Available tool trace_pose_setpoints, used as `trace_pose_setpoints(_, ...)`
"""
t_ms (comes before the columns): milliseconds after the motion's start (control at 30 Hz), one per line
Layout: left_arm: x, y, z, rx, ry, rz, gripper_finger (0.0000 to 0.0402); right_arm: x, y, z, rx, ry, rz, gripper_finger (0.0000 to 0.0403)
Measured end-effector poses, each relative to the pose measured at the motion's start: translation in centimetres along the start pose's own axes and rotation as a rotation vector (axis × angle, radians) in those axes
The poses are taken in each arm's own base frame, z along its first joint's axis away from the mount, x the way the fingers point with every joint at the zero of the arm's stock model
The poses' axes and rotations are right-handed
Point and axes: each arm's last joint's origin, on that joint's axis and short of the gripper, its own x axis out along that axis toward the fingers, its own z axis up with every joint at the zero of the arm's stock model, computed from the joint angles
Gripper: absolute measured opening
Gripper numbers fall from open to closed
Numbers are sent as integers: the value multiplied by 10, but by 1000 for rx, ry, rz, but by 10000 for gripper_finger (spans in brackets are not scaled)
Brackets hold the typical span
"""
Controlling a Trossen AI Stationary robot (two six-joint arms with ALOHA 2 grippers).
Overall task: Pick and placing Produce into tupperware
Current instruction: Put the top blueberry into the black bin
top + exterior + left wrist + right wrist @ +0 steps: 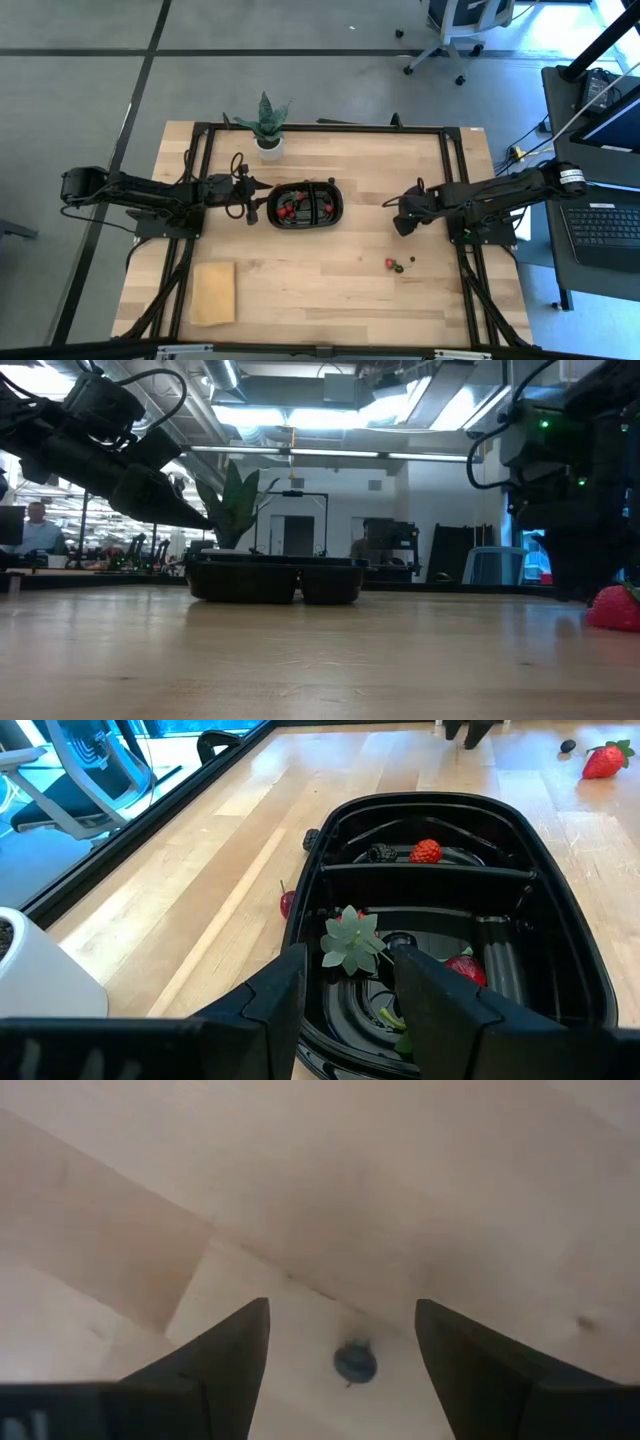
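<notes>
Risk lies mainly at the right tool (pixel 343 1342), which is held low over the pale wooden worktop (pixel 330 280) with its two dark fingers spread wide and nothing between them. A small dark round berry (pixel 354 1363) is seen on the wood in the gap between those fingers. Being tiny and round, it could be nudged by one finger before the other arrives and rolled out of the grip, or squashed if the closing is hard.

The black oval plastic tupperware (pixel 336 200) with its centre divider sits near the middle of the worktop, just in front of the small green potted plant in its white pot (pixel 266 125). Several red pieces, a red strawberry (pixel 426 851) and a dark berry among them, are already inside. The left tool (pixel 345 995) is poised at the tray's near end, part open, with no piece clearly held; a green leafy strawberry top (pixel 349 940) lies in the gap beyond its fingertips. If it were lowered carelessly, the glossy rim could be struck and the light tray shoved or tipped.

A dark berry (pixel 311 839) and a small red piece (pixel 288 904) rest outside the tray against its wall and could be overlooked. More red and green produce (pixel 400 264) lies on the worktop near the right arm, well apart from the tray.
</notes>
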Motion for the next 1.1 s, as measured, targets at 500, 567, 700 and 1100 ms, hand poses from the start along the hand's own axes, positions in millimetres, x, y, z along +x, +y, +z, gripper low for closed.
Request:
trace_pose_setpoints(500, 0, 0, 0, 0, 0, 0, 147, 2, -1, -3, -1, 78, -1, 252)
trace_pose_setpoints(567, 0, 0, 0, 0, 0, 0, 147, 3, -1, -3, -3, 85, -13, 252)
trace_pose_setpoints(700, 0, 0, 0, 0, 0, 0, 147, 7, 0, -3, -6, 99, -40, 247)
trace_pose_setpoints(1100, 0, 0, 0, 0, 0, 0, 147, 13, 2, -3, -15, 117, -73, 180)
